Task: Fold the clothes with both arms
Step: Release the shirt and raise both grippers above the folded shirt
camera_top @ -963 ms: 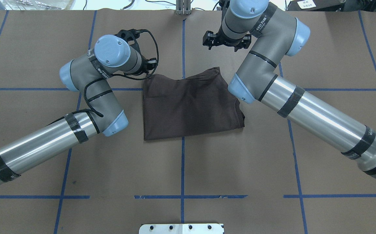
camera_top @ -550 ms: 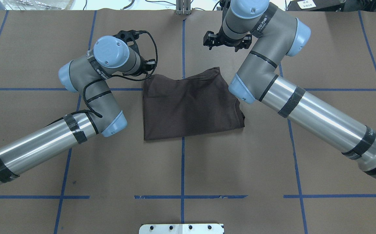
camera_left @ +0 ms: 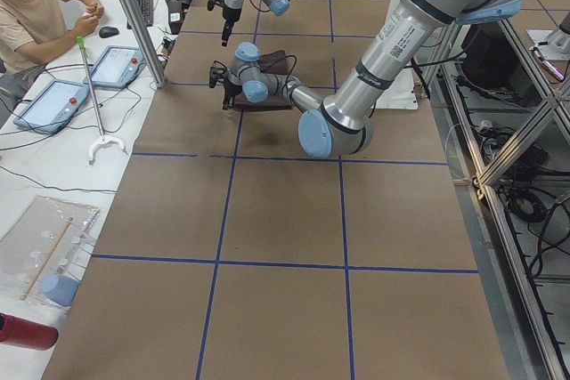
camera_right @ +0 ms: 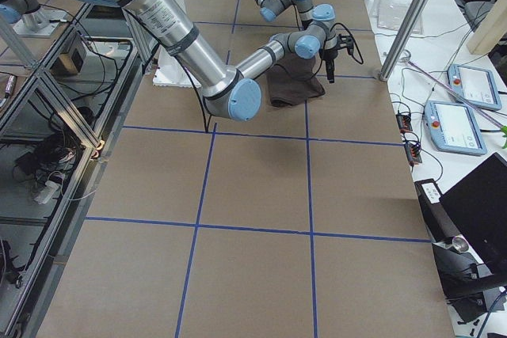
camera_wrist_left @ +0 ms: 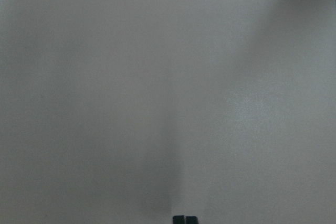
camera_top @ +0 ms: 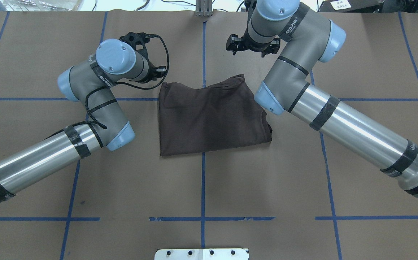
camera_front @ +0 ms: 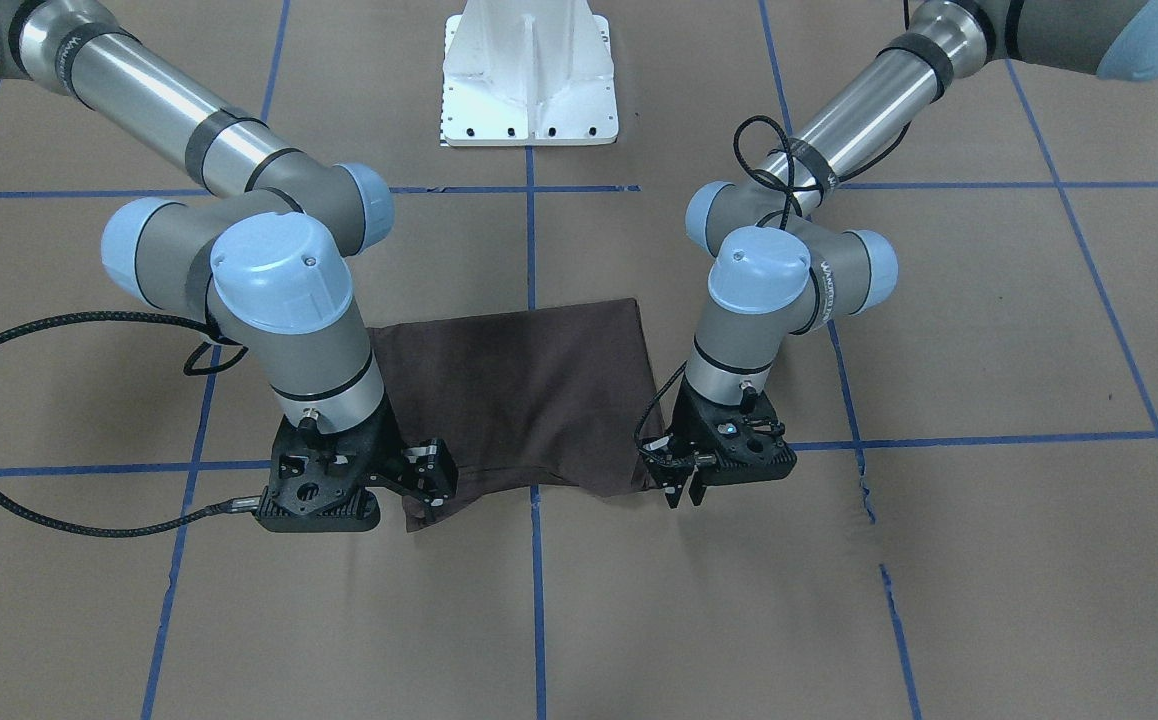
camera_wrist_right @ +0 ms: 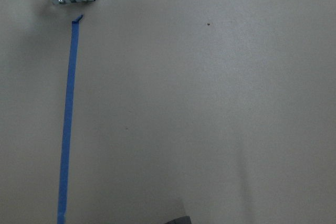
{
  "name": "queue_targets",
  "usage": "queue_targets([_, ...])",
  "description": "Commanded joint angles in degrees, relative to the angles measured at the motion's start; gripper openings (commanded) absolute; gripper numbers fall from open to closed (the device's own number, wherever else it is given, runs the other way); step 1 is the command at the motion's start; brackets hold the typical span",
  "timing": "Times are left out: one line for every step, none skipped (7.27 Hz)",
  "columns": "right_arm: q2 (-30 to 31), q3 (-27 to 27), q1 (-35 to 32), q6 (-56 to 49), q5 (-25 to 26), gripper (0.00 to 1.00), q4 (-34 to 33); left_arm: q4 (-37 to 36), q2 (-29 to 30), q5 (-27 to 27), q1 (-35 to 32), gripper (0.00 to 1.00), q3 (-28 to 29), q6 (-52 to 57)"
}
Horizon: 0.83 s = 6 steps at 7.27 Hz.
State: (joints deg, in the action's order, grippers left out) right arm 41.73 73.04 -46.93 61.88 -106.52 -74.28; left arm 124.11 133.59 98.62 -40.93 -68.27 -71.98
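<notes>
Brown fabric first: your T-shirt [camera_top: 209, 115] lies folded into a rough rectangle on the paper-covered table [camera_top: 209, 187], straight out from the white base [camera_front: 529, 90]. Both claws are beyond the shirt's edge farthest from that base. The left gripper [camera_front: 682, 492] sits low just off one far corner, its pads [camera_wrist_left: 179, 219] pressed together on nothing. The right gripper [camera_front: 427, 488] hangs higher past the other far corner, clear of the cloth. Its fingers are wide open, and empty.

Left pincer [camera_front: 681, 488] has backed off the T-shirt [camera_top: 209, 115].
</notes>
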Motion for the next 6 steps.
queue_targets([0.01, 0.0, -0.09, 0.0, 0.0, 1.0, -0.08, 0.34, 0.27, 0.17, 0.15, 0.67, 0.16, 0.09])
queue_targets([0.19, 0.0, -0.09, 0.0, 0.0, 1.0, -0.08, 0.35, 0.01, 0.08, 0.58, 0.6, 0.33, 0.0])
queue_targets([0.28, 0.0, -0.09, 0.0, 0.0, 1.0, -0.08, 0.35, 0.0, 0.08, 0.85, 0.54, 0.33, -0.08])
queue_targets([0.45, 0.0, -0.09, 0.0, 0.0, 1.0, 0.01, 0.35, 0.09, 0.08, 1.03, 0.52, 0.33, -0.26])
queue_targets([0.54, 0.0, -0.09, 0.0, 0.0, 1.0, 0.01, 0.43, 0.09, 0.08, 1.81, 0.5, 0.25, -0.52])
queue_targets([0.54, 0.0, -0.09, 0.0, 0.0, 1.0, 0.01, 0.43, 0.18, 0.08, 1.99, 0.45, 0.25, -0.53])
